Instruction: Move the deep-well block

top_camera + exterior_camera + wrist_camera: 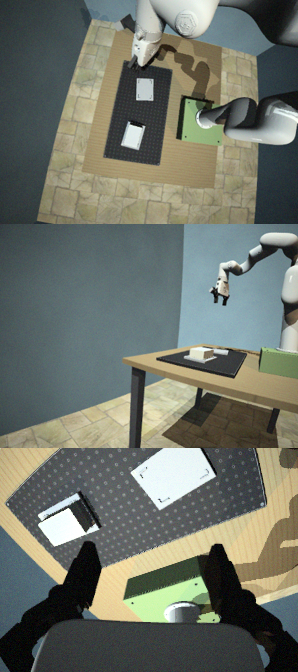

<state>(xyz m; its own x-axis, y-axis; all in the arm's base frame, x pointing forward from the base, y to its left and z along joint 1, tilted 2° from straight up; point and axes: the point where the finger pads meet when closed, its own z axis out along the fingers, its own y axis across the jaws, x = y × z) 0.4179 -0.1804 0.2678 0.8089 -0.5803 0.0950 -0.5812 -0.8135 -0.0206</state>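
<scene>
Toward the desk's point(162, 364) near left corner in the exterior view, on the left half of the black perforated mat point(232, 364), we find the 96-well deep-well block point(201, 352) seated in plate nest N1 point(211, 359), upright and apparently level. Just right of it on the mat, nearer the desk's far edge, plate nest N2 point(145, 89) lies bare, its four corner locators showing. We cannot read an A1 mark on either the block or the nests at this size. Further right and high above the mat's far end hangs the xArm gripper point(220, 301); its black fingers are spread as wide as they go, with nothing between them. At the right edge of the desk stands the arm's green base block point(189, 135). We judge the step in hand to be the approach to the block, so the gripper has to travel along the mat toward the near edge before it comes down. To do it well, we would centre the wrist over the block, turn the fingers square to two opposite walls, descend straight with the jaws wide, and close low enough on the walls that the block lifts level out of the locators.
</scene>
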